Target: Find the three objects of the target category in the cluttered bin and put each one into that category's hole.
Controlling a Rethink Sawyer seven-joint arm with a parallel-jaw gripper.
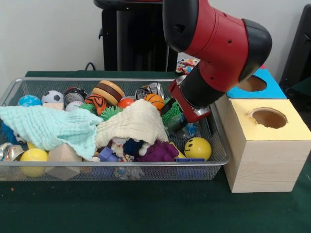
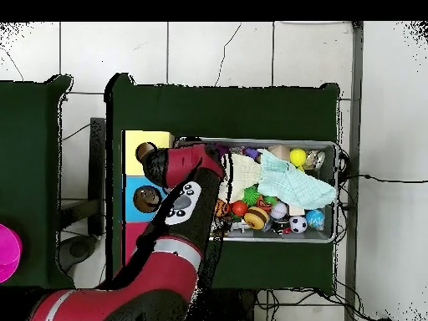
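Gripper: the gripper (image 1: pixel 187 121) is down inside the right end of the wire basket (image 1: pixel 221 158) in the front view; whether it is wide, narrow or holding something I cannot tell, as the red wrist covers it.
Bottle: a clear bluish bottle (image 1: pixel 187 130) shows just under the gripper, mostly hidden; its long axis and which way it points cannot be read.
Around it: a green spiky toy (image 1: pixel 171 112) touches the wrist side, a yellow smiley ball (image 1: pixel 198 148) lies just in front of it, and a cream cloth (image 1: pixel 138 122) heaps beside it.
Further off: a mint cloth (image 1: pixel 48 127) covers the basket's other half, well apart from the gripper.
Boxes: beyond the basket's rim nearest the gripper stand the yellow-topped box (image 1: pixel 265 145) and behind it the blue-topped box (image 1: pixel 272 90) with its round hole (image 1: pixel 251 83).
Arm: the red arm (image 2: pixel 171 251) crosses over the boxes in the overhead view.
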